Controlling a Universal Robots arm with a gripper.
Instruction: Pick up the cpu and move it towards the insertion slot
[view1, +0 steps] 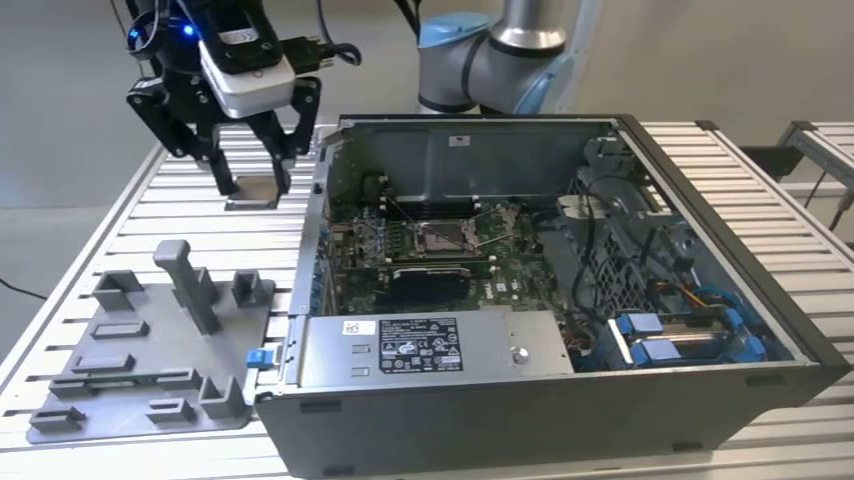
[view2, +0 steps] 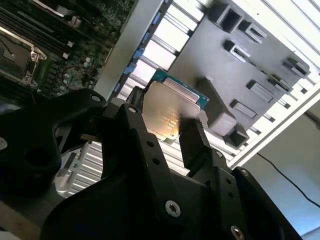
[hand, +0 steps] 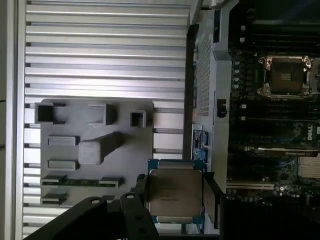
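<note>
My gripper (view1: 252, 184) hangs above the slatted table, to the exterior view's left of the open computer case, shut on the cpu (view1: 254, 190). In both wrist views the cpu (hand: 175, 192) (view2: 167, 112) shows its pale silvery top with a teal edge, and a black finger (hand: 212, 197) presses on each side. The insertion slot (view1: 441, 237), a shiny metal frame with a brownish centre, lies on the green board inside the case, away from the gripper on the exterior view's right. It also appears as a square socket (hand: 286, 75) in the first wrist view.
A grey tray (view1: 80, 395) with blocks and posts lies on the table below the gripper, toward the front. The case's metal wall (view1: 320, 220) stands between gripper and board. Cables and blue drive bays (view1: 667, 335) fill the case's right end.
</note>
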